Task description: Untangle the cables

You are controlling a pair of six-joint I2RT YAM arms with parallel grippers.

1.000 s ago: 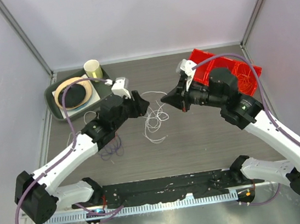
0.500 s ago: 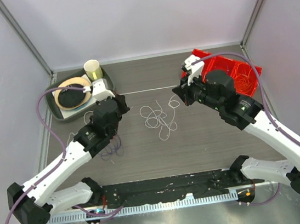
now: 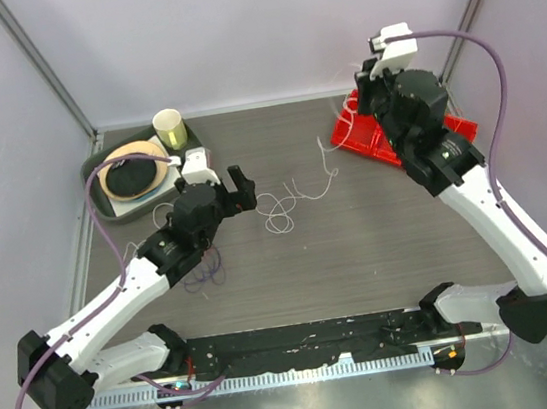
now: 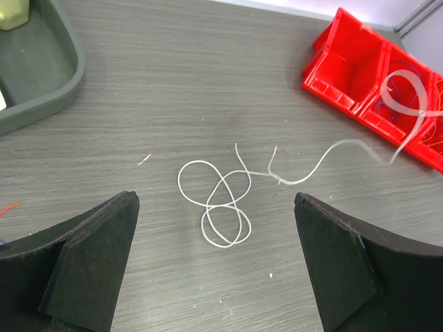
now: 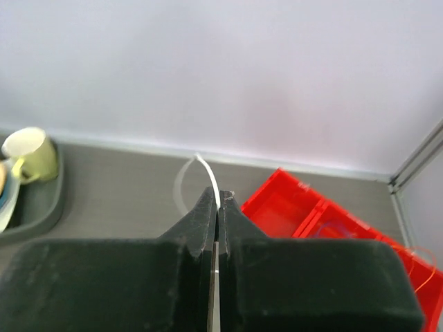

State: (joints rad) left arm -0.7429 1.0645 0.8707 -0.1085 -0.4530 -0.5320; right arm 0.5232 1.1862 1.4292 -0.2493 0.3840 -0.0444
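Top external view showed the left gripper [image 4: 214, 207] released, its jaws standing wide apart over the loose loops of the white cable [image 3: 276, 211] near the middle of the table [image 3: 361, 253]. A second earlier both grippers had met over a bunched white tangle there. Half a second earlier they had drawn apart, and the cable lay in open loops between them. Since then the right arm had risen and swung to the table's far right corner, above the red bin [image 3: 357, 135]. The right gripper [image 5: 218, 200] was clenched on one end of the white cable, which the right wrist view showed pinched between the closed jaws. From that grip the strand trailed down past the bin's left side and ran as one wavy line back to the few loops left by the open jaws. The tangle looked largely pulled out, with only a couple of crossings remaining, and the strand seemed bound for the bin. A bunch of purple cables [image 3: 202, 272] lay apart, beside the left forearm toward the table's left edge.
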